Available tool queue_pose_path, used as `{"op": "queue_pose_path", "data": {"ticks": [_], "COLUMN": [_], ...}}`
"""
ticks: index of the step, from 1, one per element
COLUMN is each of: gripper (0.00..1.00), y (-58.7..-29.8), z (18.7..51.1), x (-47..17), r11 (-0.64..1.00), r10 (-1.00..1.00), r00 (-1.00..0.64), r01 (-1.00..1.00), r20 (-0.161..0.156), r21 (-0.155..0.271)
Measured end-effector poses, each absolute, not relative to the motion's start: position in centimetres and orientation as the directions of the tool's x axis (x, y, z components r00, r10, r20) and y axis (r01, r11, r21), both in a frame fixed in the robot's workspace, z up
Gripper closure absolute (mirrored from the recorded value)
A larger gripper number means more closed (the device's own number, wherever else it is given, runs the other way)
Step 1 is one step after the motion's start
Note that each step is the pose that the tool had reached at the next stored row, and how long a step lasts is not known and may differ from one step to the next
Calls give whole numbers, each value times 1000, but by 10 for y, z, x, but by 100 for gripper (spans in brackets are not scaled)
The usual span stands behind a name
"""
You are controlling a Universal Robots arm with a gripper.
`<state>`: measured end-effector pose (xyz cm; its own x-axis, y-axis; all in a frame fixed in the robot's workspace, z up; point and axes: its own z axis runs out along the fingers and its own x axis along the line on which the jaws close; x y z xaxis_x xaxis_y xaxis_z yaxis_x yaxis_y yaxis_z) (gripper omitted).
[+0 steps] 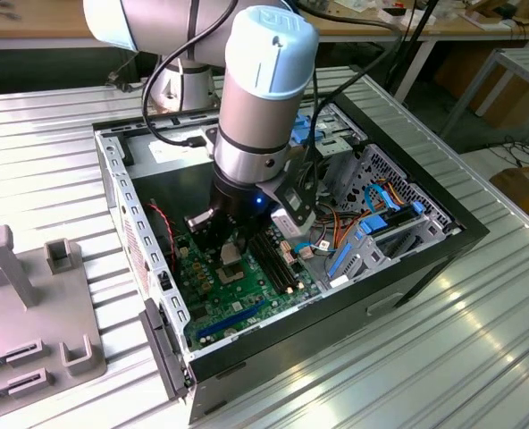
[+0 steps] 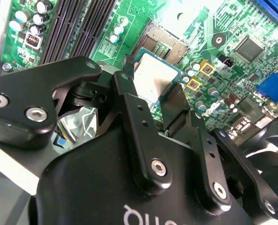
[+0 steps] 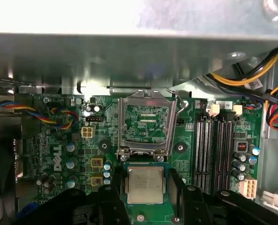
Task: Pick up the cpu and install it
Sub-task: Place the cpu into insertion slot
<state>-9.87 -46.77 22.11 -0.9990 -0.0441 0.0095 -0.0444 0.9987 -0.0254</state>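
Note:
The cpu (image 3: 144,184) is a square chip with a silver lid and a green rim. My gripper (image 3: 144,194) is shut on it, one black finger on each side. In the second wrist view the cpu (image 2: 154,77) hangs between the fingers (image 2: 129,98), just above the green motherboard (image 2: 209,28) and next to the open socket (image 2: 160,44) with its bare contacts. The socket's metal load plate (image 3: 143,123) is flipped back, its lever (image 3: 177,124) raised. In the exterior view my gripper (image 1: 229,243) reaches down into the open computer case (image 1: 425,259) over the motherboard (image 1: 238,299).
Black memory slots (image 3: 216,150) run beside the socket. Coloured cable bundles (image 3: 251,77) and a drive cage (image 1: 381,223) crowd one side of the case. The case's metal wall (image 3: 129,56) stands close behind the socket. A grey fixture (image 1: 32,304) sits on the slatted table at the exterior view's left.

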Motion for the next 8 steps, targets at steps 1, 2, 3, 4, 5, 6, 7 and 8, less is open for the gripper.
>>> {"op": "queue_pose_path", "data": {"ticks": [1, 2, 3, 4, 5, 6, 7, 8], "gripper": [53, 53, 53, 53, 53, 53, 53, 53], "y": [-469, -470, -471, -472, -473, -473, -473, -473], "z": [221, 221, 221, 221, 220, 220, 219, 217], "x": [-99, -99, -99, -99, -99, -99, -99, -99], "r11": [999, 999, 999, 999, 999, 999, 999, 999], "r10": [-44, -44, -44, -44, -44, -44, -44, -44], "r00": [-999, -999, -999, -999, -999, -999, -999, -999], "r01": [-44, -44, -44, -44, -44, -44, -44, -44], "r20": [10, 9, 9, 9, 9, 9, 9, 10], "r21": [-26, -26, -25, -25, -25, -25, -25, -26]}}
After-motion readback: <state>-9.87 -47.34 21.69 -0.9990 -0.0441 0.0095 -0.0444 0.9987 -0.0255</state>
